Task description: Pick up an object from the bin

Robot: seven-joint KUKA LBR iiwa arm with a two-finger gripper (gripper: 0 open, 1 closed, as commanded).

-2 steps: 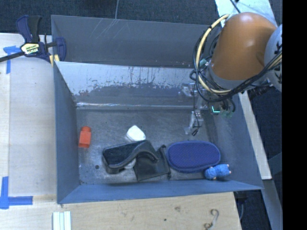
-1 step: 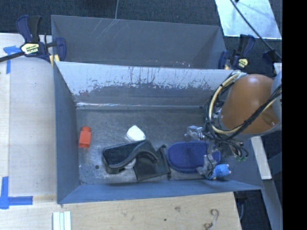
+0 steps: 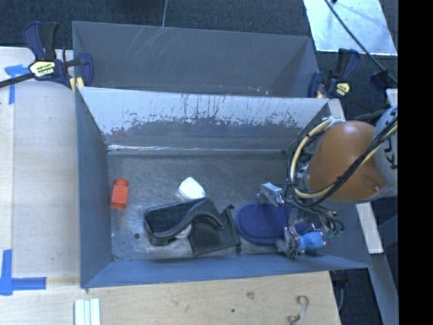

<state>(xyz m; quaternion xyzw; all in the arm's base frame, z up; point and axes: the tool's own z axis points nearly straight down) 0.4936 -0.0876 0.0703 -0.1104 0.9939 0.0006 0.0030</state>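
My gripper (image 3: 291,238) is low in the bin's front right corner, under the arm's orange dome. Its tip sits at the right edge of a dark blue, round, flat thing (image 3: 254,223) lying on the bin floor. A small bright blue piece (image 3: 312,242) lies just right of the gripper; whether it is loose or gripped I cannot tell. Left of the blue disc lies a black angular thing (image 3: 213,234), touching it.
A black curved shell-like thing (image 3: 172,219) lies at front centre against the black angular one. A white lump (image 3: 191,188) sits just behind them. An orange block (image 3: 120,193) stands apart at the left wall. The bin's sloped walls close in on the gripper at front and right.
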